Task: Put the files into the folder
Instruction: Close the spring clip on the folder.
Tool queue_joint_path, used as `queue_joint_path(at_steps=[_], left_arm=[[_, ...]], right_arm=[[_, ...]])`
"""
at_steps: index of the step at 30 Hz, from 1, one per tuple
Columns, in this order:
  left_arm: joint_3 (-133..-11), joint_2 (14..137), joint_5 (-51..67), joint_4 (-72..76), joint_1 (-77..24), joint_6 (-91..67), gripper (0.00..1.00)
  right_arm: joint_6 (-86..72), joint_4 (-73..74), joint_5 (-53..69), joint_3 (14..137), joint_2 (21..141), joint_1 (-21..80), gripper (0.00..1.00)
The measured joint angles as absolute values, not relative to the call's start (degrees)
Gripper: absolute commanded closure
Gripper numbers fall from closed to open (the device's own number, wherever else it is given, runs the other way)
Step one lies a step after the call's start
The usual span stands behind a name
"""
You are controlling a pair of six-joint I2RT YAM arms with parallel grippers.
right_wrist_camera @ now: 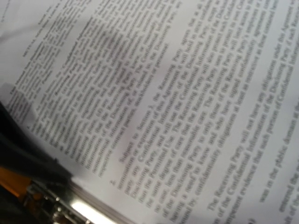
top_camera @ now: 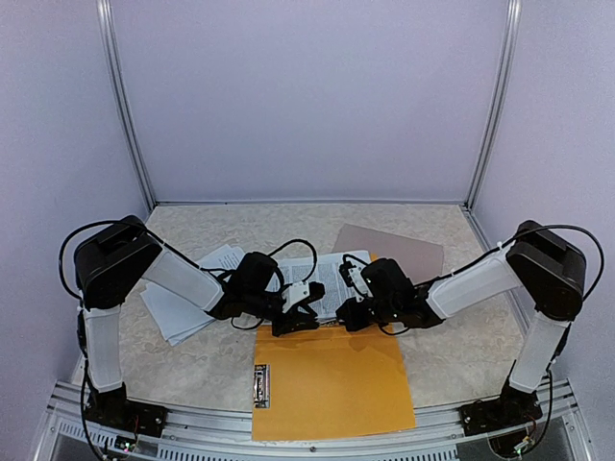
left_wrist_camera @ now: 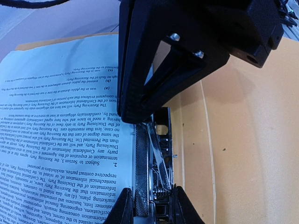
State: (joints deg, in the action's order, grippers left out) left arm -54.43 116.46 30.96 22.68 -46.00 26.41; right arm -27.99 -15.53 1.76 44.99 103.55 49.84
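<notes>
Pale lilac walls and aluminium posts close in a beige marbled table (top_camera: pixel 240 226). Nearest the arm bases lies the flat orange card folder (top_camera: pixel 332 384), with a small metal clip (top_camera: pixel 261 384) on its left edge. A taupe card cover (top_camera: pixel 394 252) lies flat at the far right, right up against the folder.

On the left, a loose stack of white printed sheets (top_camera: pixel 178 312) is fanned out on the table, partly hidden under the left arm. One white sheet of dense black text (top_camera: pixel 332 279) lies just beyond the folder's far edge, between the two wrists.

The left claw (top_camera: pixel 296 317) is only narrowly open, its two fingers pressed against either side of a silver spring clamp (left_wrist_camera: pixel 152 172) that runs beside the sheet's edge over the orange card. The right claw (top_camera: pixel 351 312) is fully closed, and its black tip sits over the clamp's other end, blocking that part in the left wrist view. I cannot tell whether it pinches anything.
</notes>
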Motion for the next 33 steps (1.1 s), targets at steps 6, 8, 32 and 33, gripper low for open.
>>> queue_joint_path(at_steps=[6,8,32,33], left_arm=[[-54.43,116.42,30.87,22.65,-46.00,26.37,0.80],[-54.43,116.42,30.83,22.63,-46.00,26.26,0.80],[-54.43,116.01,29.65,22.04,-46.48,26.87,0.77],[-54.43,115.98,29.54,22.00,-46.52,27.05,0.77]], right_arm=[[-27.55,-15.70,1.74,44.88,103.55,49.84,1.00],[-27.29,-15.66,1.74,44.88,103.55,49.84,1.00],[-23.40,-18.85,2.09,43.40,105.06,49.71,1.00],[-23.35,-19.31,2.13,43.24,105.14,49.69,1.00]])
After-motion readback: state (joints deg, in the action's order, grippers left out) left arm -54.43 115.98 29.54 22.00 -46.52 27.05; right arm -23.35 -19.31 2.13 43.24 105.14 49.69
